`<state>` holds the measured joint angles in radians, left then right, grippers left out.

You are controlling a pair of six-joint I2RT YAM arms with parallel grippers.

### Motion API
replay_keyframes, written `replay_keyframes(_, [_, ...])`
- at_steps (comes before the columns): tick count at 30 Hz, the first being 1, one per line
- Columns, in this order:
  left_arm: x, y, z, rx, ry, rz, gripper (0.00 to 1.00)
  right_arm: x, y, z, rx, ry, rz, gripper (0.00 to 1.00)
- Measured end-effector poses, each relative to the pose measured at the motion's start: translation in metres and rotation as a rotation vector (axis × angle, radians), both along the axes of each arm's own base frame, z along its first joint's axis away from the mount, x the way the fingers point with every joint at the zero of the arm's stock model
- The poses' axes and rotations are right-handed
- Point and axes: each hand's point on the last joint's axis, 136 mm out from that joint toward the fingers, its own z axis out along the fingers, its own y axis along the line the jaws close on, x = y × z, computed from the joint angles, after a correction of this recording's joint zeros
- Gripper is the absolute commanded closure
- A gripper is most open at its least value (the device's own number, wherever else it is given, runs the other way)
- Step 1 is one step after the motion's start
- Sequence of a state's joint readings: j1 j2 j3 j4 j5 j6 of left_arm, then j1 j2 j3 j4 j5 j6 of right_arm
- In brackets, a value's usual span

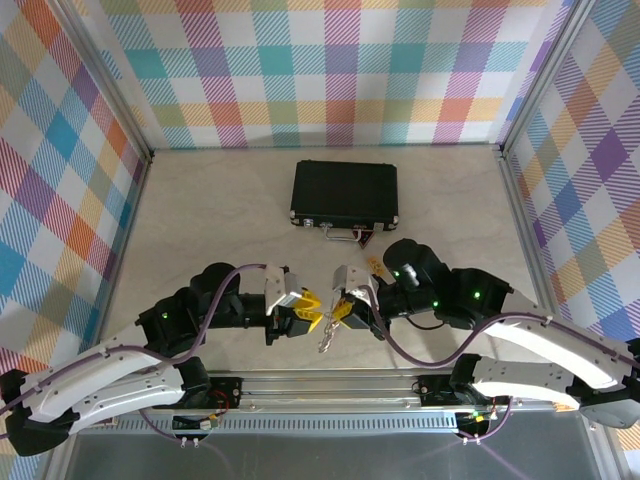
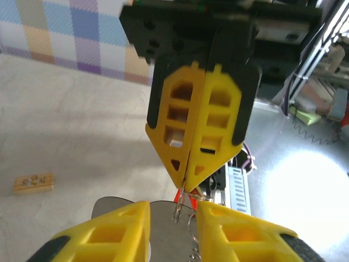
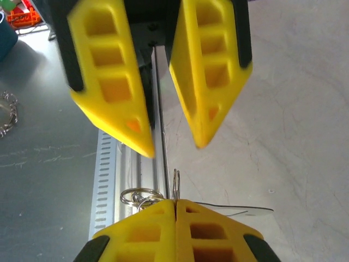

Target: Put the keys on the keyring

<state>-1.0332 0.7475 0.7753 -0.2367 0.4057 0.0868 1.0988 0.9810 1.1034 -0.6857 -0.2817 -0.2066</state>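
**A:** Big things first: where does everything sit?

**B:** The black case (image 1: 345, 193) lies at the far middle of the counter (image 1: 200, 220), well apart from the work. Both arms meet over the middle of the near edge. The right gripper (image 1: 342, 306) has its fingers (image 3: 147, 229) pressed together on a thin metal loop, which I take for the keyring (image 3: 175, 181). The left gripper (image 1: 308, 312) faces it, fingers (image 3: 109, 82) spread, holding nothing.

**A:** And the key?

**B:** A silver piece hanging just below the right fingertips is likely the key (image 2: 180, 194). I cannot make out the blade.

**A:** Which way does the ring lie?

**B:** Edge-on to both wrist cameras. Its long axis runs from the pinch toward the near edge, so it is probably hanging.

**A:** How should this step be done well?

**B:** Hold the right clamp firm. Bring the spread left fingers squarely around the loop and close slowly, so it doesn't twist.
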Motion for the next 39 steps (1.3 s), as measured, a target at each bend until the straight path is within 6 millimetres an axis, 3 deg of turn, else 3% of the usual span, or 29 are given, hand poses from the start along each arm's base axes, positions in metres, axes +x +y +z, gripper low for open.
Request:
replay_keyframes(4, [-0.003,-0.004,-0.008,0.025,0.022,-0.031,0.78,-0.006,0.003,0.005,-0.032,-0.015,0.027,1.00])
replay_keyframes(18, [-0.015,-0.003,-0.006,0.013,0.034,-0.092,0.90,-0.012,0.011,0.004,-0.085,-0.059,0.074,1.00])
replay_keyframes(23, [-0.016,-0.003,-0.005,0.012,0.030,-0.094,1.00,-0.012,0.011,0.004,-0.085,-0.059,0.075,1.00])
replay_keyframes(29, [-0.017,0.000,-0.001,-0.003,0.020,-0.092,1.00,-0.012,0.013,0.007,-0.070,-0.062,0.078,1.00])
replay_keyframes(35, [-0.018,0.004,0.012,-0.087,-0.037,-0.086,1.00,-0.017,0.013,0.019,0.002,-0.069,0.079,0.68])
replay_keyframes(39, [-0.019,0.007,0.023,-0.173,-0.095,-0.084,1.00,-0.019,0.010,0.017,0.072,-0.060,0.057,0.64])
